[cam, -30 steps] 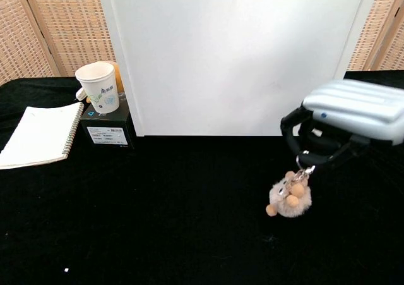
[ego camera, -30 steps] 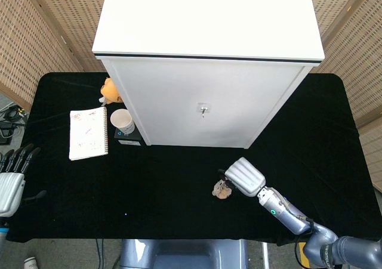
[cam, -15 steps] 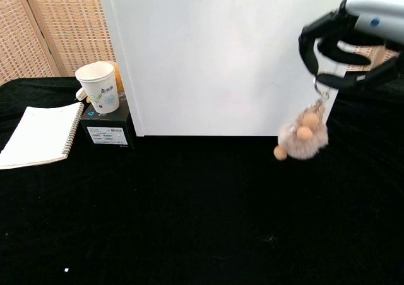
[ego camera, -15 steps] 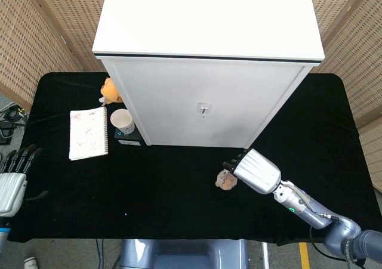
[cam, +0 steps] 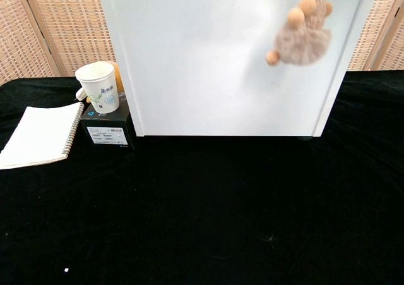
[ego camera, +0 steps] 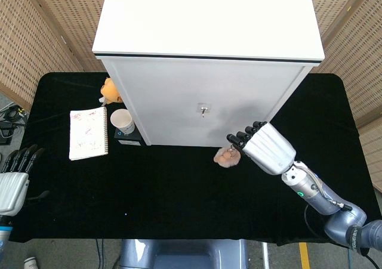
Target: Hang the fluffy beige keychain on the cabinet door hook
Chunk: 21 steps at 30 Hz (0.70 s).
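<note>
The fluffy beige keychain [ego camera: 227,157] dangles in the air in front of the white cabinet door [ego camera: 179,102], hanging from my right hand [ego camera: 265,147], which holds it by its metal ring. In the chest view the keychain [cam: 302,33] swings high near the top edge, and the hand itself is out of that frame. The small metal hook [ego camera: 203,110] sits on the door, up and left of the keychain. My left hand [ego camera: 12,182] hovers over the table's left edge, fingers apart, holding nothing.
A spiral notebook [ego camera: 88,133] lies at the left. A paper cup [ego camera: 123,121] stands on a small black box [cam: 107,131] by the cabinet's left corner, with an orange toy [ego camera: 109,90] behind it. The black table [ego camera: 167,191] spreads in front.
My right hand has risen from just above the table, lifting the keychain up and toward the cabinet door. The left hand has barely moved.
</note>
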Tool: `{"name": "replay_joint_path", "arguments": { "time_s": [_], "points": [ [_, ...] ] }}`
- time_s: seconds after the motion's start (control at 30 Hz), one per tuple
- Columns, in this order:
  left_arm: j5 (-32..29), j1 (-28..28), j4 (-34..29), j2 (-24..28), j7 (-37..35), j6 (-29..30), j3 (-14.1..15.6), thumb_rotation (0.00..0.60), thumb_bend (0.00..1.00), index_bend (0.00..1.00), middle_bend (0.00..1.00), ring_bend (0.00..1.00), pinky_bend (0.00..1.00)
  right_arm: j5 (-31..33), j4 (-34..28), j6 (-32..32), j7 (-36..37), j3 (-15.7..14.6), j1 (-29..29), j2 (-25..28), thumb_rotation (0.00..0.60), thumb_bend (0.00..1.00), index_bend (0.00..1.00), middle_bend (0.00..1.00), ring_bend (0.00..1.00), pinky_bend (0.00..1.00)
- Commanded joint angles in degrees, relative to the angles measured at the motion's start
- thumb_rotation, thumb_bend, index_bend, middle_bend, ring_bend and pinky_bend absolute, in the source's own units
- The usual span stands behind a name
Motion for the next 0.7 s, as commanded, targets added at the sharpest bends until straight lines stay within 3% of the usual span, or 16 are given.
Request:
{"name": "replay_joint_path", "arguments": {
  "time_s": [0.03,0.7],
  "points": [
    [-0.07,-0.01,0.06,-0.08,0.12,-0.01,-0.01,0.6,0.0,0.0,0.0,0.0,0.0,1.09,-1.13,-0.91,-1.89,1.48,0.76,0.31,0.6,0.61,0.7,0.94,0.95,1.0],
    [-1.33,-0.3,0.68,-0.52,0.5,-0.78,-0.32,0.6,0.0,0.0,0.0,0.0,0.0,3.9,-3.08,-9.3,-11.44,5.86,6.84,-2.32,0.6,0.61,0.7,0.95,0.96,1.0]
  ]
}}
